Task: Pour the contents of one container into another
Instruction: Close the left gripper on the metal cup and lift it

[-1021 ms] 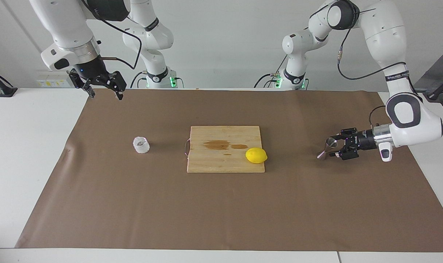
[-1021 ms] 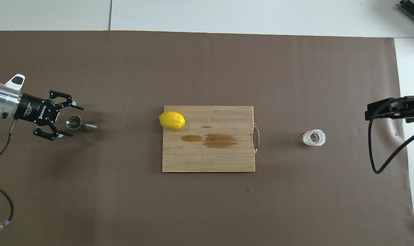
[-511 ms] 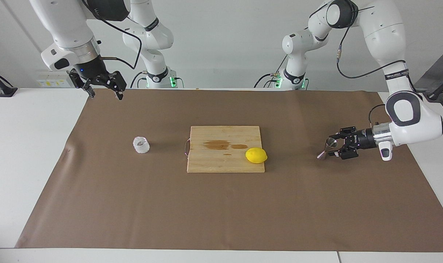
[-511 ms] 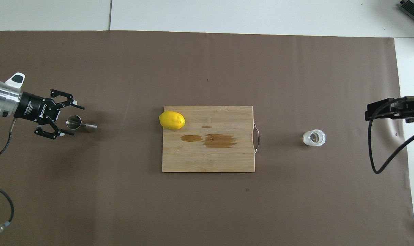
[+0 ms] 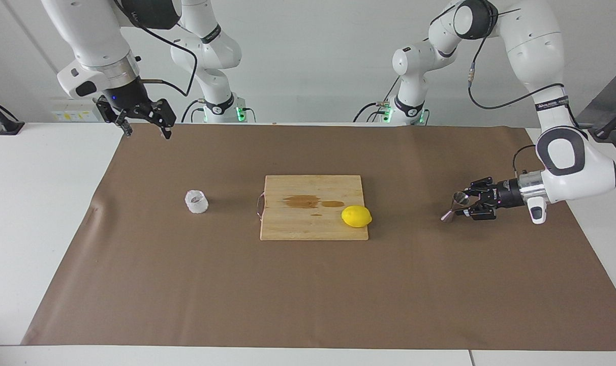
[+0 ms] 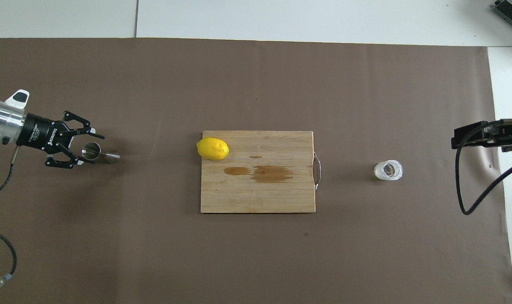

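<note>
The steel hourglass jigger (image 5: 455, 205) (image 6: 97, 153) stands on the brown mat at the left arm's end of the table. My left gripper (image 5: 464, 204) (image 6: 90, 150) slants down low beside it, its fingers narrowed to either side of the jigger's upper cone, with small gaps still showing. The frosty whitish cup (image 5: 196, 202) (image 6: 388, 170) stands upright toward the right arm's end, with nothing near it. My right gripper (image 5: 144, 123) hangs open and high over the mat's edge by its own base, empty.
A wooden cutting board (image 5: 308, 226) (image 6: 260, 198) with a wet stain lies mid-table between cup and jigger. A yellow lemon (image 5: 356, 216) (image 6: 213, 148) sits on the board's corner toward the jigger. Brown paper mat (image 5: 308, 295) covers the table.
The left gripper's fingers have narrowed from wide open to close around the jigger. The jigger, the cup and the right arm have not moved.
</note>
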Robot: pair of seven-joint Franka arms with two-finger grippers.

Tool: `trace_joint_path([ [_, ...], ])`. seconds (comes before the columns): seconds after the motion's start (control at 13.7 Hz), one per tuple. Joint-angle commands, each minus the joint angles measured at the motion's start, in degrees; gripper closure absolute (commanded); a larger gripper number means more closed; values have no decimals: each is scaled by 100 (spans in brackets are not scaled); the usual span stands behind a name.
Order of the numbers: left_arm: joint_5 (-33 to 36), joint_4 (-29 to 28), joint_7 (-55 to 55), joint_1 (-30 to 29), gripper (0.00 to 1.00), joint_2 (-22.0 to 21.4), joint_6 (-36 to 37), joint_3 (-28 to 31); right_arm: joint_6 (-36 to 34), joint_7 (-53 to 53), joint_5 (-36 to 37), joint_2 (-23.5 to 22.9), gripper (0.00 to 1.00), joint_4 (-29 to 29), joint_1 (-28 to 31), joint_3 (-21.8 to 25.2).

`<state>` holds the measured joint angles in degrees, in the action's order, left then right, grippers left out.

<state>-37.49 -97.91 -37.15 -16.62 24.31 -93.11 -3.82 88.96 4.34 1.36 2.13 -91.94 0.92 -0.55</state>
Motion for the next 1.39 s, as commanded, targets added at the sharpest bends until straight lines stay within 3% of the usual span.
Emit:
trace_joint_path([
  [0.0, -101, -211, -64, 44, 41, -146, -154, 39, -98, -117, -22, -20, 0, 53, 75, -33],
  [0.73, -110, -202, -64, 18, 67, -137, -181, 39, -98, -117, -22, -20, 0, 53, 75, -33],
  [0.95, -110, -167, -55, 18, 81, -129, -163, 39, -98, -117, -22, -20, 0, 53, 75, -33],
  [1.09, -144, -106, -47, 1, 99, -146, -111, 21, -98, -117, -22, -20, 0, 53, 75, -33],
  [1.31, -549, 8, -247, 18, 100, -251, 178, -5, -98, -117, -22, -20, 0, 53, 75, -33],
])
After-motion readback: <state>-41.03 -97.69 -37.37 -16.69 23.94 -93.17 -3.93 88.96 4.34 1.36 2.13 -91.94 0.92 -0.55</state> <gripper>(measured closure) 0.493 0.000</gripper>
